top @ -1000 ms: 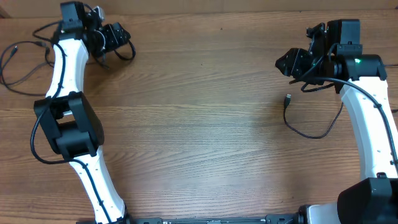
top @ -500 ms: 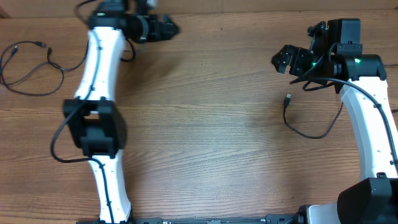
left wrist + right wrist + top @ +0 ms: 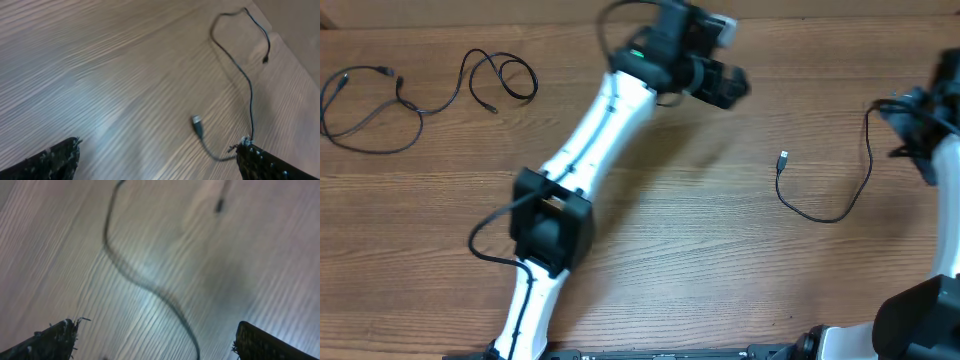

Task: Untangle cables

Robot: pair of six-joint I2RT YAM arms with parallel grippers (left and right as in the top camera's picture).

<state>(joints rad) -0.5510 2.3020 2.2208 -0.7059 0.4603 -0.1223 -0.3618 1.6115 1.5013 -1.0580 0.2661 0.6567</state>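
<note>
Black left cable [image 3: 420,113] and right cable [image 3: 825,220] are lying well apart on the wooden counter [image 3: 720,270] while left jaws and right jaws are hanging wide open, empty.

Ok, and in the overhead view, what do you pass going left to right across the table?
loose black cable at the far left → left hand, open → second black cable, plug end first → right arm, blurred at the edge.

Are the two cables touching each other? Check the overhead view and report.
No: the left cable lies far from the right cable, with bare wood between them.
</note>
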